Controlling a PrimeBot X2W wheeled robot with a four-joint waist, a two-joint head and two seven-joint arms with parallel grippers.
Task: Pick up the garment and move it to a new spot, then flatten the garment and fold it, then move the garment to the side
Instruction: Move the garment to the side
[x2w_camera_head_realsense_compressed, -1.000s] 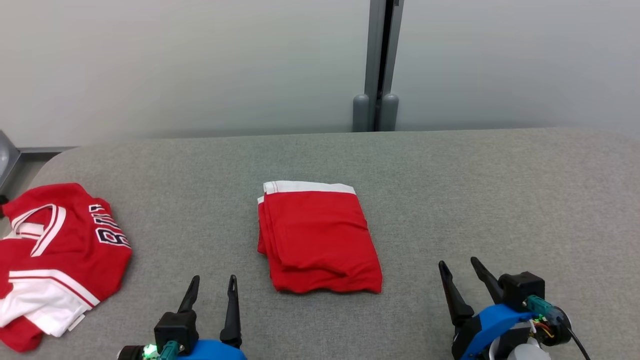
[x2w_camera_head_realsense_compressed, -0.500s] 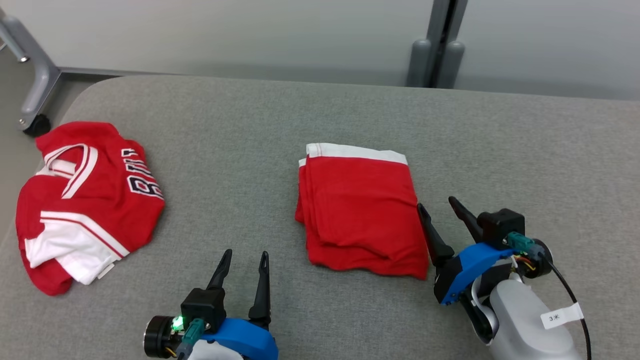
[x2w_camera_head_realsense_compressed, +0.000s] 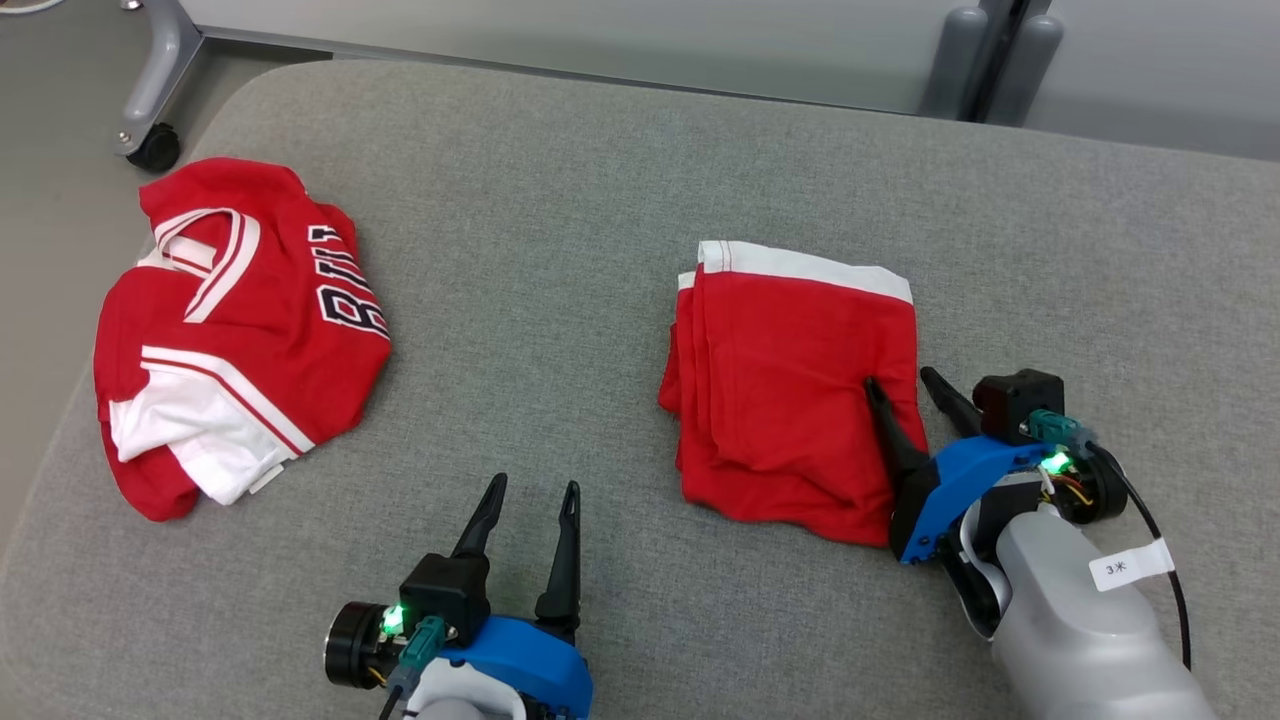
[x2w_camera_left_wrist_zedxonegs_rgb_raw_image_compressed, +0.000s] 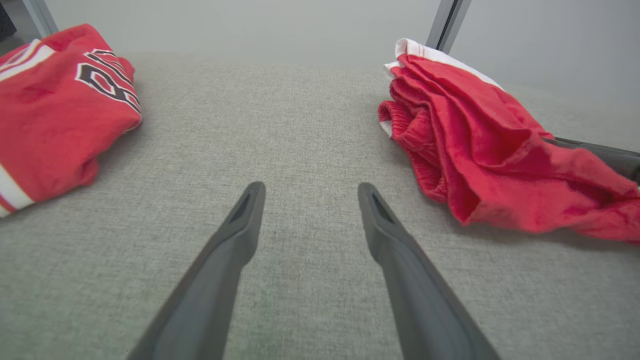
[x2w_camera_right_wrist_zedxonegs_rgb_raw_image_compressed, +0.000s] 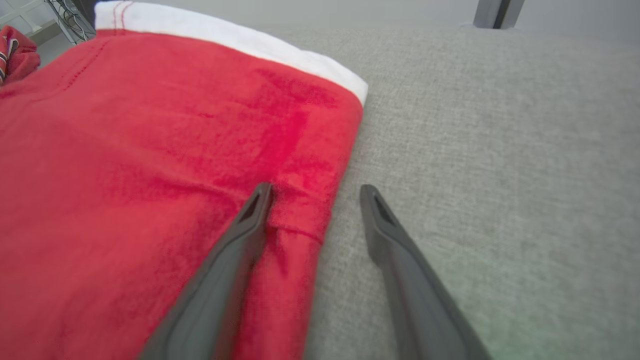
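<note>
Far left: crumpled red-and-white jersey (x2w_camera_head_realsense_compressed: 240, 330) on grey padded surface (x2w_camera_head_realsense_compressed: 560, 200). Lower centre: left gripper (x2w_camera_head_realsense_compressed: 534, 484), fingers apart, empty. Right of centre: folded red garment (x2w_camera_head_realsense_compressed: 790, 380) (white band at far edge), lying flat. Beside it: right gripper (x2w_camera_head_realsense_compressed: 900, 378), fingers apart, straddling garment's right edge.

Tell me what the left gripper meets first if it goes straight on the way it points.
Nothing, seemingly: the left gripper points down a bare lane of grey cushion, between the jersey and the folded red garment. Depth unclear.
</note>
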